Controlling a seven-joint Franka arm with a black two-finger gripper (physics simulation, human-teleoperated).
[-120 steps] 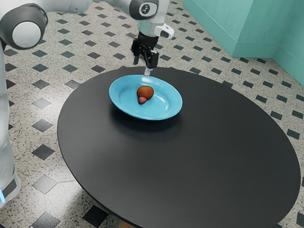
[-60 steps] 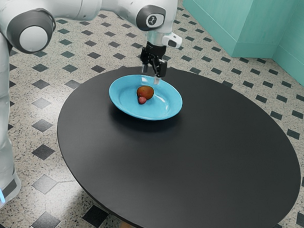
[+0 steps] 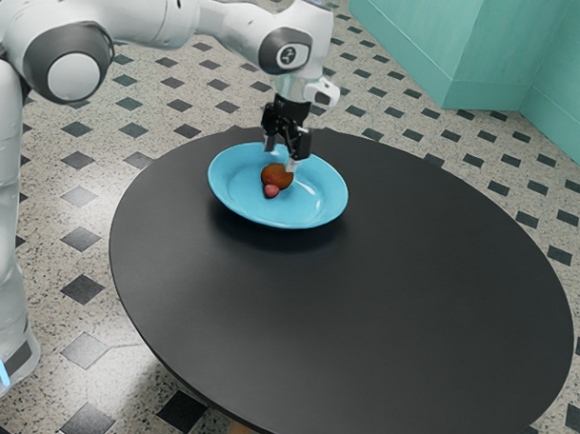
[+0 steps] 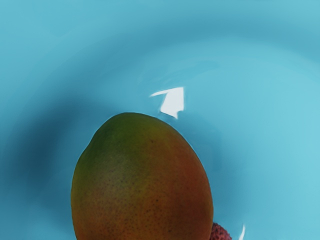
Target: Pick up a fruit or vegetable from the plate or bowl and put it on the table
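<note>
Because a small red fruit (image 3: 272, 192) lies right beside the mango (image 3: 275, 180), a closing finger could catch on it and spoil the grip; the mango's smooth, rounded sides might also slip free if the gripper (image 3: 280, 157) closes too high, and going too deep could knock the blue plate (image 3: 316, 199). Its two fingers stand apart with nothing clamped, and the mango lies in the plate, just below them

We have the plate (image 3: 318, 192) on the table (image 3: 369, 300), near the table's edge farthest from the exterior camera. Near the plate's middle lies our mango (image 4: 142, 180); between it and the plate's rim nearest that camera sits our lychee (image 3: 272, 192).
</note>
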